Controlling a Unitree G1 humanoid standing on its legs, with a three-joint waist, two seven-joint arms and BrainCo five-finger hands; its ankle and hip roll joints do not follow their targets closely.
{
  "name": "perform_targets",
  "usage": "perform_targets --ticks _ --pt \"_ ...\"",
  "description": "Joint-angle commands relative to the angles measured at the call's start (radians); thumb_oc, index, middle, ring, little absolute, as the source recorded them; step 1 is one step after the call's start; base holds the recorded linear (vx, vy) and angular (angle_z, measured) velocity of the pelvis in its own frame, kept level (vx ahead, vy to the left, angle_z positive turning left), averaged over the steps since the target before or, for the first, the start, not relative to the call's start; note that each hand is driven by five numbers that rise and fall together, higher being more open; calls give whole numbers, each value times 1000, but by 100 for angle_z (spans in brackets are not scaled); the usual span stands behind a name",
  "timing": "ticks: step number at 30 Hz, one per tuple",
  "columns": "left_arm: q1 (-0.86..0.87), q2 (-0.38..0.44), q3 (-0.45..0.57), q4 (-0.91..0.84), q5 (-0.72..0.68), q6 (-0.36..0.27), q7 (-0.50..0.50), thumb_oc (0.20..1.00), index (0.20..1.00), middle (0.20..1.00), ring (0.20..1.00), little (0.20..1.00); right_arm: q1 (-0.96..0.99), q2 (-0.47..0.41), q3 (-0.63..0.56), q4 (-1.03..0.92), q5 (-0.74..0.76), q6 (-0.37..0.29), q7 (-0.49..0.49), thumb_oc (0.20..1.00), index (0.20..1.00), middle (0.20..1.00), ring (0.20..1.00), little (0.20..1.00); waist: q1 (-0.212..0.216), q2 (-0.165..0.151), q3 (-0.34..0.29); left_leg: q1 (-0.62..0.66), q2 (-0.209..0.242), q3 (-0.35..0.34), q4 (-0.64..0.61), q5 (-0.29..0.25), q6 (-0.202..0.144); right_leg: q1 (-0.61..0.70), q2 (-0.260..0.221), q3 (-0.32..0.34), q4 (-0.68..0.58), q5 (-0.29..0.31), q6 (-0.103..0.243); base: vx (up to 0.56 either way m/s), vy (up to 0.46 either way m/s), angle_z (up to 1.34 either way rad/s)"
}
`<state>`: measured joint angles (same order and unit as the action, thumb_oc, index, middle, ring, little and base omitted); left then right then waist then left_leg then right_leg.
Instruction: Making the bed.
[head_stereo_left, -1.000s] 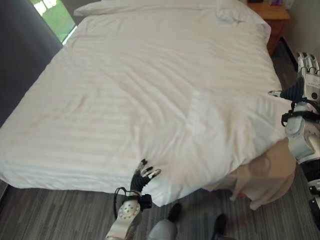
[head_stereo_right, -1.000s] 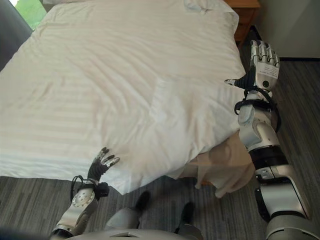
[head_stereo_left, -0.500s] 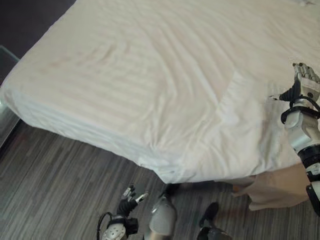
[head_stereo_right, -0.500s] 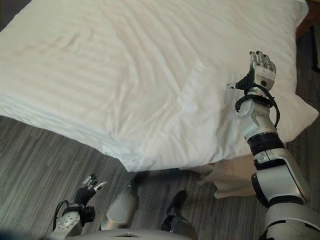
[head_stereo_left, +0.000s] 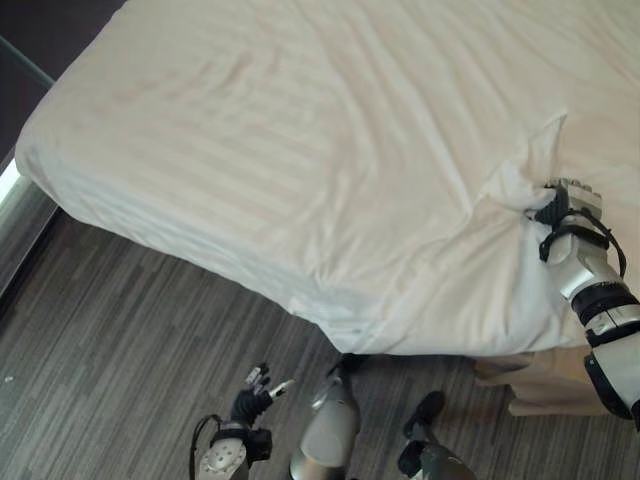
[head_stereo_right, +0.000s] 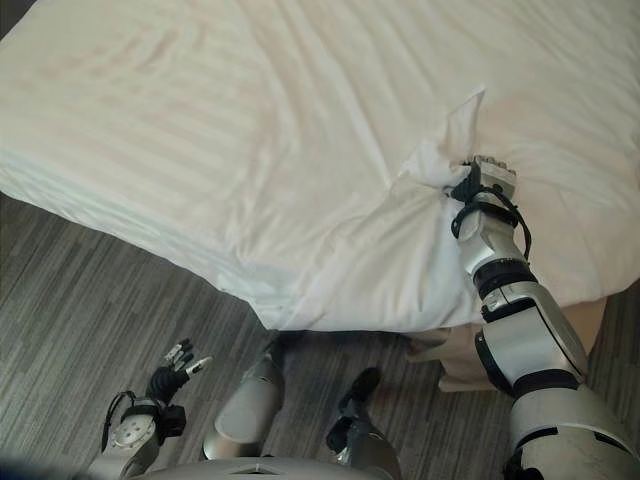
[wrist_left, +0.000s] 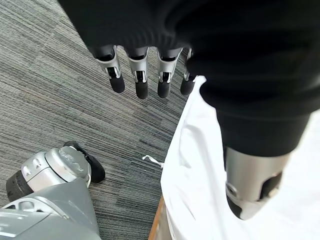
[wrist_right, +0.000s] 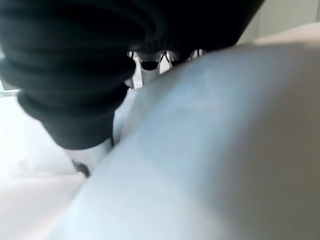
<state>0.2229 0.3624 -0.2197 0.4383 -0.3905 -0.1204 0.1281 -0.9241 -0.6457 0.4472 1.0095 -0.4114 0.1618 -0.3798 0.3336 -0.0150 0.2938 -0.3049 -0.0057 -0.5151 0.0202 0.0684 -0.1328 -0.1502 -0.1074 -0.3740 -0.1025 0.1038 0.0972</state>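
Right hand bunching the duvet at the foot corner of the bed; left hand idle, low.

Left eye view: the white duvet (head_stereo_left: 300, 150), faintly striped, spreads across the bed and hangs over its near edge; a raised peak of cloth stands at the right hand (head_stereo_left: 566, 200), whose fingers look curled into that fold. Right eye view: same gather at the hand, creases fanning from it; beige bed skirt (head_stereo_right: 450, 350) showing beneath. Left wrist view: left hand (wrist_left: 145, 75) over grey carpet (wrist_left: 60, 100), fingers straight, holding nothing. Right wrist view: duvet pressed close against the hand. Judgement: soft, light, limp cloth (it will slide and drag rather than lift flat), best taken at the corner or hem.
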Motion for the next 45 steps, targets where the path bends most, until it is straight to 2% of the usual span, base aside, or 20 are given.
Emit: perform_targets --ticks 1,3,4,6,11,15,18,22,24,26,29,30,31,34,35,36,40,45 --pt "15 33 -15 2 -26 -6 12 1000 1000 1000 1000 1000 71 -109 45 -160 22 -8 4 200 200 200 200 200 -46 9 -76 71 -15 145 -107 23 59 19 -31 144 15 -60 58 40 64 -25" --pt "-4 12 -13 4 -13 1 22 1000 1000 1000 1000 1000 180 -147 -26 -347 10 -18 -6 200 200 200 200 200 -72 8 -86 97 -9 167 -107 8 65 32 -36 160 15 -60 62 39 38 -31" --pt "-5 13 -15 4 -13 1 22 1000 1000 1000 1000 1000 185 -148 -31 -351 9 -16 -4 200 200 200 200 200 -71 7 -88 94 -10 167 -107 12 66 29 -37 159 15 -57 63 49 31 -39" --pt "-35 -29 -31 2 7 9 24 1000 1000 1000 1000 1000 421 -148 -199 -603 -21 -33 -4 200 200 200 200 200 -106 8 -108 118 -6 191 -107 -7 75 35 -46 176 15 -57 67 56 20 -39" --pt "-101 -84 -59 22 64 22 17 1000 1000 1000 1000 1000 765 -79 -411 -827 -77 -63 0 200 200 200 200 200 -157 13 -133 161 -1 222 -107 -32 87 59 -58 200 15 -62 71 42 -8 -23" --pt "-169 -118 -83 42 88 23 32 1000 1000 1000 1000 1000 957 42 -446 -911 -140 -79 18 200 200 200 200 200 -191 23 -148 197 3 242 -107 -43 95 77 -63 223 15 -65 71 35 -22 -29" --pt "-183 -119 -90 37 93 19 43 1000 1000 1000 1000 1000 1008 75 -436 -906 -163 -82 15 200 200 200 200 200 -198 28 -153 208 4 250 -107 -46 95 82 -64 229 15 -65 72 27 -16 -21" --pt "-200 -121 -102 53 104 8 70 1000 1000 1000 1000 1000 1036 119 -399 -810 -195 -59 -18 200 200 200 200 200 -206 38 -156 219 5 257 -107 -49 95 90 -64 236 15 -67 70 17 -18 -12" --pt "-209 -123 -104 66 110 1 81 1000 1000 1000 1000 1000 1024 124 -358 -681 -239 -27 -47 200 200 200 200 200 -206 40 -154 220 3 260 -107 -49 95 95 -62 236 15 -69 68 -7 -28 -3" --pt "-215 -120 -104 77 113 -10 93 1000 1000 1000 1000 1000 1005 147 -306 -525 -267 -3 -81 200 200 200 200 200 -206 42 -152 221 2 259 -107 -50 94 99 -61 232 15 -73 66 -4 -15 -1" --pt "-224 -119 -123 102 113 -28 117 1000 1000 1000 1000 1000 930 166 -240 -212 -229 40 -135 200 200 200 200 200 -197 44 -150 223 3 258 -107 -49 89 106 -59 229 15 -76 64 0 0 0" --pt "-230 -122 -144 125 106 -42 124 1000 1000 1000 1000 1000 891 158 -206 -14 -189 44 -145 200 200 200 200 200 -189 45 -152 222 4 254 -107 -47 86 109 -59 227 15 -77 64 0 0 0" --pt "-231 -122 -143 126 106 -43 124 1000 1000 1000 1000 1000 885 159 -203 -7 -187 40 -149 200 200 200 200 200 -190 45 -150 222 4 254 -107 -47 86 109 -59 227 15 -77 64 0 0 0" --pt "-234 -124 -165 153 97 -63 127 1000 1000 1000 1000 1000 894 132 -218 208 -119 41 -156 200 200 200 200 200 -188 49 -151 220 3 247 -107 -42 79 113 -61 216 15 -77 66 13 -4 3" --pt "-230 -126 -167 158 92 -67 123 1000 1000 1000 1000 1000 914 116 -231 263 -109 49 -153 708 708 708 708 708 -190 51 -152 220 3 247 -107 -40 77 114 -62 213 15 -76 68 38 -11 5" --pt "-230 -134 -170 170 83 -68 122 1000 1000 1000 1000 1000 927 99 -254 310 -87 62 -155 1000 1000 1000 1000 1000 -194 53 -152 220 2 246 -107 -40 75 115 -63 211 15 -75 70 38 -10 7" --pt "-228 -150 -176 184 54 -65 118 1000 1000 1000 1000 1000 962 36 -321 386 -63 110 -156 1000 1000 1000 1000 1000 -214 53 -157 217 5 258 -107 -40 69 111 -65 214 15 -72 74 39 -25 5" --pt "-230 -154 -194 169 40 -61 132 1000 1000 1000 1000 1000 959 -34 -374 391 -16 119 -171 1000 1000 1000 1000 1000 -235 56 -150 212 11 278 -107 -41 64 95 -64 228 15 -67 77 5 -12 -4"
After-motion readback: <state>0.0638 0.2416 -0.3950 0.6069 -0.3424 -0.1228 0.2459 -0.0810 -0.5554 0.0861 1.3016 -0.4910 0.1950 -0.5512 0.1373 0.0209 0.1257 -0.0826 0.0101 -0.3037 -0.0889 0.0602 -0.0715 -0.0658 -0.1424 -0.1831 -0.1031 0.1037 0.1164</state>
